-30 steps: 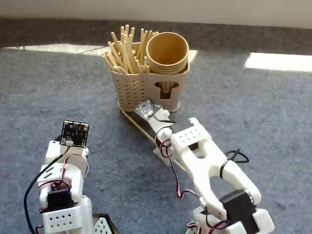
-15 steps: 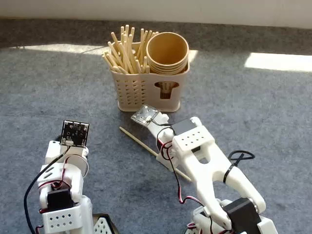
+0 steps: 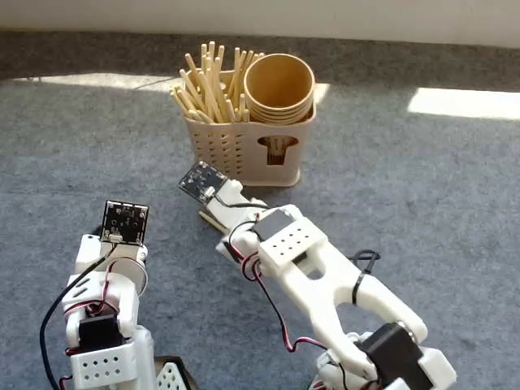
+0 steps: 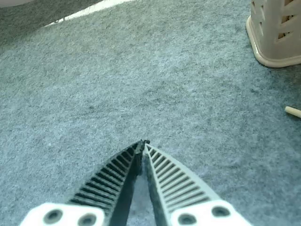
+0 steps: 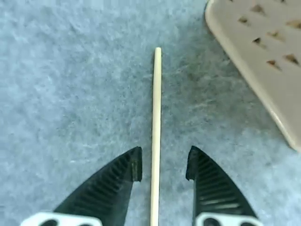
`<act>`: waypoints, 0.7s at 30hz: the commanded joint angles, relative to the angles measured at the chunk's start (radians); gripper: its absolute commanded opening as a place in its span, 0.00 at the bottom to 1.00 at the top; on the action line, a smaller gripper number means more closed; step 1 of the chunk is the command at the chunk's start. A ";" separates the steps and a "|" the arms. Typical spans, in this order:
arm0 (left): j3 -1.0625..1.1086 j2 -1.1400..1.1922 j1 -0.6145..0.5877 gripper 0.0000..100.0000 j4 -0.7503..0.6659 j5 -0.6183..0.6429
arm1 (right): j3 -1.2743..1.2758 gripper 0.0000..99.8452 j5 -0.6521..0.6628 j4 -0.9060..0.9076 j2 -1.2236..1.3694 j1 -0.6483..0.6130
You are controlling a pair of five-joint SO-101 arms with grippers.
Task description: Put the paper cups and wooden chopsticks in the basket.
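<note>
- Over the last second, swings the right gripper (image 5: 164, 151) off the basket (image 3: 244, 154) front wall and across toward the basket's left front corner.
- Sets its jaws open, one on each side of the loose chopstick (image 5: 156, 117), gripping nothing yet.
- Leaves the chopstick flat on the carpet (image 3: 455, 203) just in front of the basket, a little farther from the basket's foot than a second ago.
- Keeps the left gripper (image 4: 143, 145) parked well in front of the basket and to its left, jaws closed to touching tips and empty, with no shift over the second.
- Keeps the cups (image 3: 279, 81) stacked in the basket's right compartment and the bundle (image 3: 210, 81) of chopsticks in the left one, unchanged.
- Probably lines up a pinch on the last stray piece, with a drop, a squeeze and a lift into the left compartment still to come.
- Risks rolling the thin stick out of the tips on the soft carpet.
</note>
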 commanded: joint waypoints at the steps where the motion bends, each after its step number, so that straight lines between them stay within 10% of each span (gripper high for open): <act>1: 0.019 -0.007 -0.008 0.00 0.005 -0.005 | -0.044 0.16 -0.009 -0.064 0.082 -0.012; 21: 0.019 -0.007 -0.010 0.00 0.005 -0.005 | -0.045 0.01 -0.008 0.070 0.133 -0.025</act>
